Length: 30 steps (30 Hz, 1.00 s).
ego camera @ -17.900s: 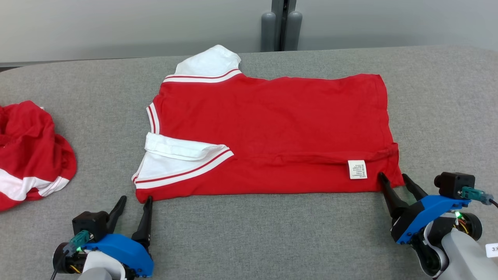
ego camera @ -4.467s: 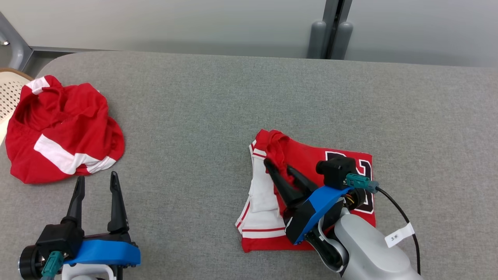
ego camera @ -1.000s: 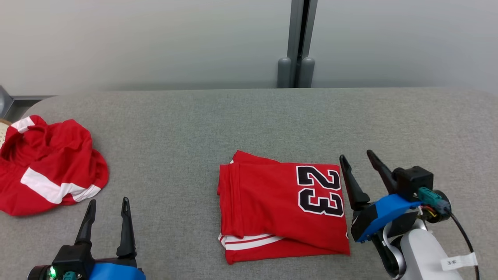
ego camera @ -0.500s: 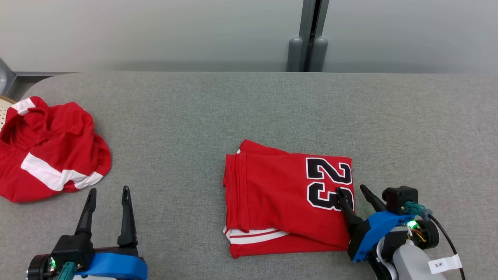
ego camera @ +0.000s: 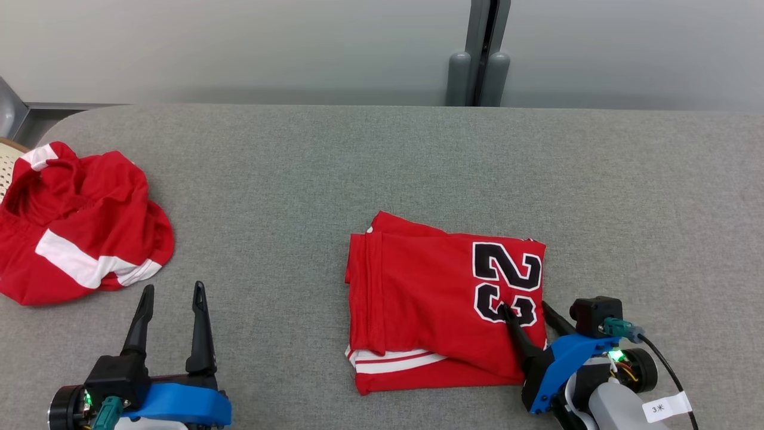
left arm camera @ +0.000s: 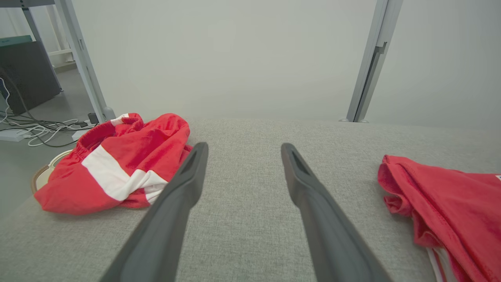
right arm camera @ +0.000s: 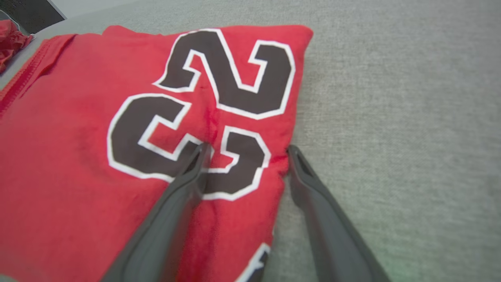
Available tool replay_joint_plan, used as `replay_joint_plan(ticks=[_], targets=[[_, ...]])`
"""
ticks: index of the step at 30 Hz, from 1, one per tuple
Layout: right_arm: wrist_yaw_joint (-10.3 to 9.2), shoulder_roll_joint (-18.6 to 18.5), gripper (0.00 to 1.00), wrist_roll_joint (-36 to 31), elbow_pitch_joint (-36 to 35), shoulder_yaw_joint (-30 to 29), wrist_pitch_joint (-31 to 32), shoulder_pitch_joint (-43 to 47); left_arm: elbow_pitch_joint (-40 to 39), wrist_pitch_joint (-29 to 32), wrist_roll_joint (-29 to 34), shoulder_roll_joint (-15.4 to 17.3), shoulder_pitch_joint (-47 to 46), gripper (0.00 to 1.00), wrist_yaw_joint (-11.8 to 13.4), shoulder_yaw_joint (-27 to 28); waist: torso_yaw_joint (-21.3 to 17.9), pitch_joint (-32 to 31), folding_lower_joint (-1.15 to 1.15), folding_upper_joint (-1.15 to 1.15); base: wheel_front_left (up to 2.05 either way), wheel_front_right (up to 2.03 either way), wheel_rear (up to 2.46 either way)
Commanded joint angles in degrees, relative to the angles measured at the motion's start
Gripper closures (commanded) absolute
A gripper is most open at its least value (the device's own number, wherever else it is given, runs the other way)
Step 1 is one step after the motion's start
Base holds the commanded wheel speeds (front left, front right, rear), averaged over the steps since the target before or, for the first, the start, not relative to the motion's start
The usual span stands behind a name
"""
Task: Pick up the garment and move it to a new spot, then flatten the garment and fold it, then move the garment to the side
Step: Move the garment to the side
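Observation:
The garment (ego camera: pixel 430 298) is a red jersey with a black "23", folded into a rough square on the grey table (ego camera: pixel 298 167), right of the middle. My right gripper (ego camera: pixel 525 307) is open and straddles the jersey's right edge. In the right wrist view its left finger (right arm camera: pixel 176 203) presses on the printed number of the garment (right arm camera: pixel 78 156), and the other finger rests on the table beside the edge, with the right gripper (right arm camera: pixel 247 148) holding nothing. My left gripper (ego camera: pixel 173 287) stands open over bare table at the lower left. The left wrist view shows the left gripper (left arm camera: pixel 243 146) empty, the garment (left arm camera: pixel 450 203) to its right.
A second red garment with white stripes (ego camera: pixel 77 227) lies crumpled at the table's left end, also in the left wrist view as a heap (left arm camera: pixel 117 164). A pale perforated object (ego camera: pixel 6 170) peeks past the left edge. A grey post (ego camera: pixel 480 60) stands behind the table.
My right gripper has come down and leftward from beside the jersey onto its right edge, one finger now on the number. The left gripper is still now. The camera shifted slightly.

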Motion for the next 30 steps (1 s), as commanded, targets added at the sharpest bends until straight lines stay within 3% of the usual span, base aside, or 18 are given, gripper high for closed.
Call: replay_joint_plan(ticks=[1,2,3,16,30], targets=[[0.12,0.6,0.51,0.9,1.3,1.5,0.4,0.4,0.2,-0.2,0.1,0.0,-1.0,0.0,-0.1,-0.2,0.1,0.0,0.0,0.0,0.0,0.0,0.0],[0.11,0.6,0.7,1.3,1.3,1.8,-0.3,0.1,0.2,-0.2,0.1,0.0,-0.9,0.0,-0.2,-0.2,0.1,0.0,0.0,0.0,0.0,0.0,0.0],[0.11,0.6,0.99,1.3,1.4,2.0,-0.8,-0.4,0.2,-0.2,0.1,0.0,-0.9,0.0,-0.2,-0.2,0.1,0.0,0.0,0.0,0.0,0.0,0.0],[0.03,-5.9,1.0,0.3,0.9,-1.8,-6.2,-7.6,-1.1,-0.2,0.1,-0.1,-3.4,0.0,-0.4,-0.2,-3.7,2.9,0.0,0.0,0.0,0.0,0.0],[0.03,-11.1,1.0,-0.5,-3.2,-8.0,-7.2,-9.8,-3.7,-0.2,0.4,2.4,-11.4,0.0,-1.0,1.1,-12.4,12.8,0.0,0.0,0.0,0.0,0.0]])
